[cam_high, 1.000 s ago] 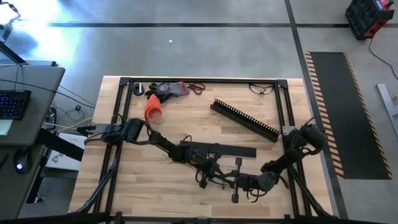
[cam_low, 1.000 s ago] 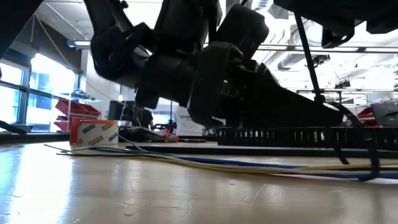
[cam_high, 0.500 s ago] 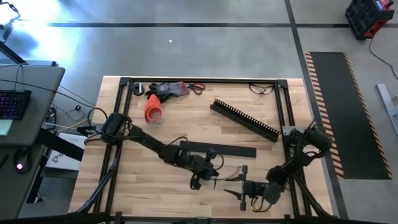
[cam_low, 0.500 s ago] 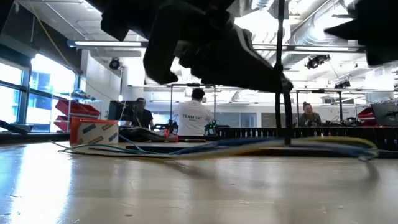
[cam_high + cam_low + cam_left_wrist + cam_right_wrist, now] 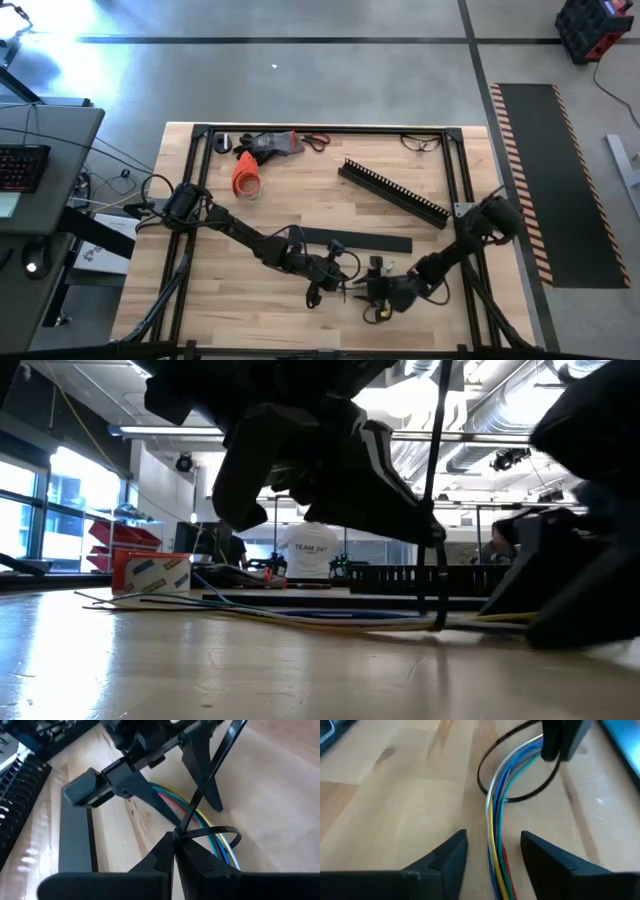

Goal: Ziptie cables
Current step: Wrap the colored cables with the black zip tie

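The cables (image 5: 495,815) are a bunch of thin yellow, blue, green, white and red wires lying on the wooden table (image 5: 300,200). A black zip tie loop (image 5: 481,775) circles them loosely. My left gripper (image 5: 175,845) is shut on the zip tie, whose strap (image 5: 434,510) rises above it. My right gripper (image 5: 493,836) is low over the table and open, one finger on each side of the cables, touching nothing. In the high view both grippers meet near the table's front middle, left (image 5: 343,286) and right (image 5: 380,292). My left gripper pinches the zip tie between its two fingertips where the loop meets the strap (image 5: 176,834). The fingers slant down at it from the table's left side. The loop (image 5: 229,836) hangs around the cables just past the fingertips, and the free strap (image 5: 215,760) sticks up.
A flat black bar (image 5: 350,241) lies just behind the grippers, a comb-toothed black channel (image 5: 395,192) farther back right. An orange object (image 5: 245,178), tools (image 5: 275,143) and glasses (image 5: 420,142) lie along the far edge. A red-and-white box (image 5: 150,572) stands far left. People stand in the room behind.
My left gripper has moved sideways and turned, still shut on the zip tie; the cables lifted briefly and lie on the table again. My right gripper drew back toward the near right, then came down toward the cables, which now lie between its fingers.
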Action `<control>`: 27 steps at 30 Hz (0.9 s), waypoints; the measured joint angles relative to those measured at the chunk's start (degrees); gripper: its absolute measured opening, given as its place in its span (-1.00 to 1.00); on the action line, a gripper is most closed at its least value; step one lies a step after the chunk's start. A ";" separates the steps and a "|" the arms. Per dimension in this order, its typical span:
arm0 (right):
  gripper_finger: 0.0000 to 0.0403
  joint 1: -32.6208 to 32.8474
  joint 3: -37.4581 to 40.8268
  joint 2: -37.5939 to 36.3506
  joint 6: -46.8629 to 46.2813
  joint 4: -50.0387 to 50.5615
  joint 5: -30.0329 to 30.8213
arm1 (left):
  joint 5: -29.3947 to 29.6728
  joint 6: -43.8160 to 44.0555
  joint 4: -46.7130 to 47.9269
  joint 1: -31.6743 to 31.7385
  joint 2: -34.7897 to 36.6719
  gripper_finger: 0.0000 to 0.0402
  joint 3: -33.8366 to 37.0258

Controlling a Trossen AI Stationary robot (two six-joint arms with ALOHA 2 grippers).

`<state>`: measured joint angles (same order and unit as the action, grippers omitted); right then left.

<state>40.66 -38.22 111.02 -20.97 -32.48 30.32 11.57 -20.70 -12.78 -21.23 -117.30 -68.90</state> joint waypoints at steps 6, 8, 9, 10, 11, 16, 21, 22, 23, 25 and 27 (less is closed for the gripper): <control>-0.63 -3.01 -0.26 -0.40 3.05 2.89 -7.05 | 2.52 0.06 0.62 -0.80 0.00 -1.00 0.00; -0.87 -2.99 -0.31 -0.37 5.42 3.06 -7.09 | 2.56 0.77 0.68 -1.15 0.00 -1.00 0.00; -0.93 -2.99 -0.31 -0.49 6.95 3.36 -7.09 | 2.58 1.38 0.67 -1.37 0.00 -1.00 0.02; -0.95 -3.01 -0.31 -0.60 8.77 3.83 -6.98 | 2.71 2.13 0.63 -1.62 0.00 -1.00 0.01; -0.94 -3.01 -0.32 -0.77 10.44 4.50 -6.81 | 2.95 3.01 0.60 -1.95 0.00 -1.00 0.00; -0.96 -3.11 -0.20 -3.75 19.13 12.65 -1.61 | 9.51 6.63 2.51 -4.05 0.00 -1.00 0.02; -0.98 -3.22 -0.02 -8.11 17.57 23.66 0.45 | 15.21 9.85 2.48 -5.14 0.00 -1.00 0.02; -0.98 -3.21 -0.02 -8.65 16.15 25.07 0.54 | 15.66 10.22 2.29 -5.16 0.00 -1.00 0.02; -0.96 -3.21 -0.02 -8.95 14.76 26.11 0.60 | 16.08 10.52 2.00 -5.16 -0.10 -1.00 0.02; -0.91 -3.21 -0.02 -9.39 12.50 28.30 0.76 | 17.36 11.31 0.25 -5.12 -0.93 -1.00 0.02; -0.81 -3.23 -0.09 -9.95 10.16 30.77 1.15 | 18.88 12.44 -2.45 -5.05 -2.62 -1.00 0.02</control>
<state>37.43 -38.30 101.07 -10.81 -1.71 31.47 30.45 -8.27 -15.23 -26.28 -119.91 -68.88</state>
